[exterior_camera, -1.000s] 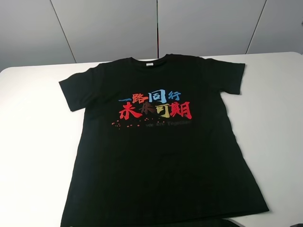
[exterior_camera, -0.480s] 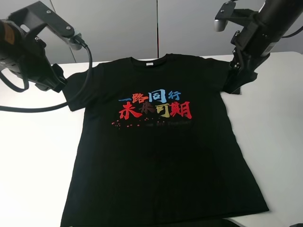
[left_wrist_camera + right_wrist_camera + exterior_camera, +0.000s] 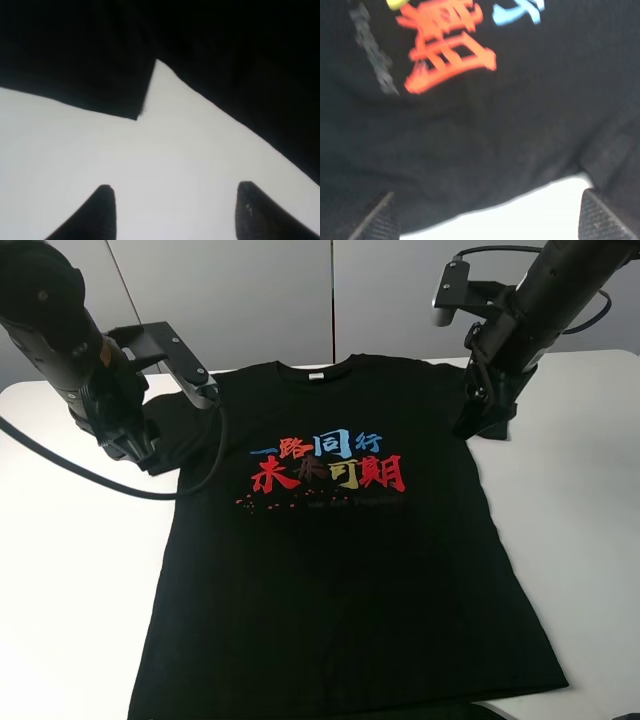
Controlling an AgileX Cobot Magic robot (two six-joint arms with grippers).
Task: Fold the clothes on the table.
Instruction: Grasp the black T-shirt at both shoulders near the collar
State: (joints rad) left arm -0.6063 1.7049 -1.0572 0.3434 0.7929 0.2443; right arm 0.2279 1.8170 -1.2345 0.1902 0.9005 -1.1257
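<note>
Bright even light; blurry T-shirt (image 3: 470, 140) in right wrist view

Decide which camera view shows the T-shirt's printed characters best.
The exterior high view: the whole print sits unobstructed on the T-shirt. The right wrist view catches only blurred red, blue, yellow and grey fragments. The left wrist view shows none, just black fabric and table.

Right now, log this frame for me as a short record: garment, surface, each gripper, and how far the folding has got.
garment: black T-shirt, print up, laid flat, unfolded
surface: white table
left gripper: open, above bare table beside a sleeve, holding nothing
right gripper: open, over the shirt's edge, holding nothing
folding: not yet begun
</note>
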